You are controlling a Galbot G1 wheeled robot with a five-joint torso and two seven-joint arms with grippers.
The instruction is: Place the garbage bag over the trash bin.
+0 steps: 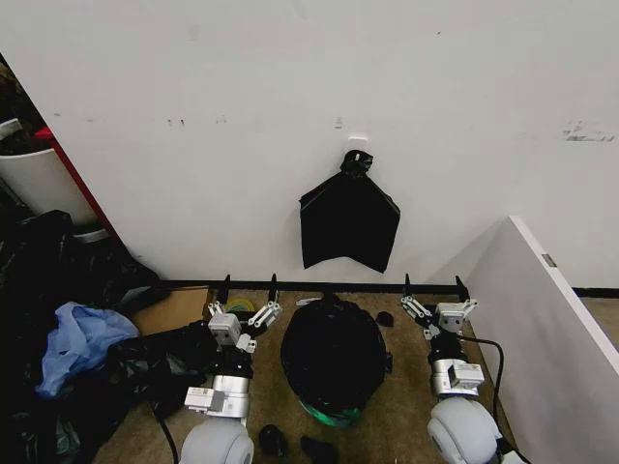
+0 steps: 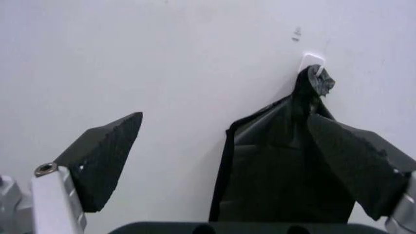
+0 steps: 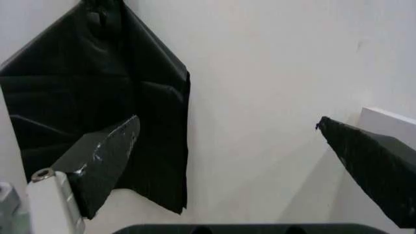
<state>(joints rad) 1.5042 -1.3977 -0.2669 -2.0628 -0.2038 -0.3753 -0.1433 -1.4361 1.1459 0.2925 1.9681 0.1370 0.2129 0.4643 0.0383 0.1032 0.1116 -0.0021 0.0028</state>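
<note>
— Where is the bag (image 1: 333, 350)?

— It lies over the bin (image 1: 332, 414), glossy and black, covering the top and sides. Only a greenish strip of the bin shows at the bottom. Both stand on the brown floor (image 1: 401, 420), between the two claws.

— And the claws?

— The left claw (image 1: 249, 288) is just to the left of the covered bin, fingers spread wide, holding nothing. The right claw (image 1: 431, 287) is on the other side, a little farther off, also wide and empty. Neither touches the bag. Both point toward the white wall (image 1: 290, 97).

— What lies beyond them?

— Ahead of the claws, between them, a flat black bunch (image 1: 348, 224) with a knotted top hangs on a white hook (image 2: 312, 60) on the wall. From the left wrist it sits behind the right-hand finger; from the right wrist it sits behind the left-hand finger.

— Anything to the sides?

— Left of the left claw, black bags (image 1: 68, 290) are heaped with blue plastic (image 1: 77, 338), a white tub (image 1: 44, 179) behind them. Right of the right claw stands a white panel (image 1: 551, 319).
</note>
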